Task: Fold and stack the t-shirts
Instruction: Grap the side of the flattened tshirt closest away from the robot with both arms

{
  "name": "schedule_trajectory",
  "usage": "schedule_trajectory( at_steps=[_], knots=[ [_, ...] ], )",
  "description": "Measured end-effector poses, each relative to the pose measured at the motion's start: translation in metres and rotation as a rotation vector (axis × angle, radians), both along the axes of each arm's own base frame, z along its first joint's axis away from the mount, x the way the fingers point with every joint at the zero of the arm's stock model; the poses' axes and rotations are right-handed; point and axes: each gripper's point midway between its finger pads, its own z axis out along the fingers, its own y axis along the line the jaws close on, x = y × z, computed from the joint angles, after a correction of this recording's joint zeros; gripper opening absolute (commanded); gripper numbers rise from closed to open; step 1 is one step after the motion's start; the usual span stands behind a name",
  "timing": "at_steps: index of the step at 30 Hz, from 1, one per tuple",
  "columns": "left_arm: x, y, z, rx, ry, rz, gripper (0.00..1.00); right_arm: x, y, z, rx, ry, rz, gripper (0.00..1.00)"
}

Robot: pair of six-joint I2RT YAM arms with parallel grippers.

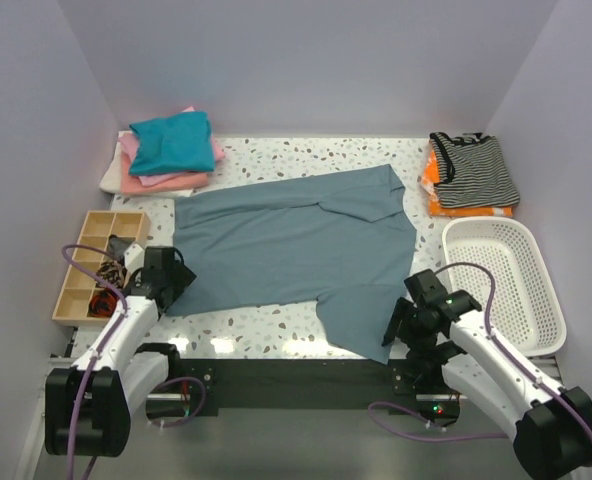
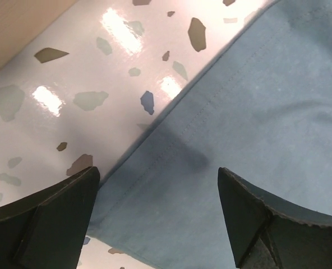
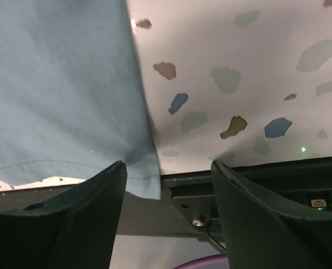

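A large slate-blue t-shirt (image 1: pixel 296 240) lies spread on the speckled table, with one flap reaching the front edge. My left gripper (image 1: pixel 181 275) hovers low over its near left corner. In the left wrist view the left gripper (image 2: pixel 157 174) is open, with the hemmed cloth (image 2: pixel 227 129) lying flat between the fingers. My right gripper (image 1: pixel 391 330) is at the shirt's near right corner. In the right wrist view the right gripper (image 3: pixel 169 165) is open. That corner (image 3: pixel 146 179) hangs over the table edge beside the left finger. Folded teal (image 1: pixel 171 140), pink (image 1: pixel 166 182) and white (image 1: pixel 111 175) t-shirts are stacked at the back left.
A wooden compartment tray (image 1: pixel 81 290) with small items sits left of the left arm. A white plastic basket (image 1: pixel 546 290) stands at the right edge. Striped and orange clothes (image 1: pixel 471 170) are piled at the back right. The dark rail (image 1: pixel 296 375) runs along the table's front.
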Motion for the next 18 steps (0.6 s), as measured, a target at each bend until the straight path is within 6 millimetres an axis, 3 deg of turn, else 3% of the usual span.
schedule_trajectory(
  at_steps=[5,11,14,15,16,17,18],
  knots=[
    [0.005,-0.005,0.001,-0.022,-0.038,-0.020,0.84,-0.003,0.010,-0.005,0.050,0.036,0.001,0.58],
    [0.010,-0.011,0.002,-0.052,-0.061,-0.040,0.70,0.004,0.033,-0.006,0.164,0.045,0.007,0.47],
    [0.010,-0.013,0.001,-0.064,-0.067,-0.046,0.55,0.009,0.045,-0.007,0.214,0.045,0.016,0.35],
    [0.010,-0.015,0.000,-0.071,-0.066,-0.052,0.40,0.010,0.047,-0.007,0.226,0.044,0.020,0.23],
    [0.010,-0.016,0.000,-0.076,-0.068,-0.054,0.32,0.011,0.050,-0.008,0.237,0.045,0.023,0.17],
    [0.010,-0.017,0.000,-0.083,-0.068,-0.052,0.14,0.013,0.052,-0.009,0.241,0.040,0.029,0.09],
    [0.009,-0.019,-0.002,-0.093,-0.062,-0.062,0.07,0.014,0.053,-0.010,0.247,0.039,0.029,0.00]
  ],
)
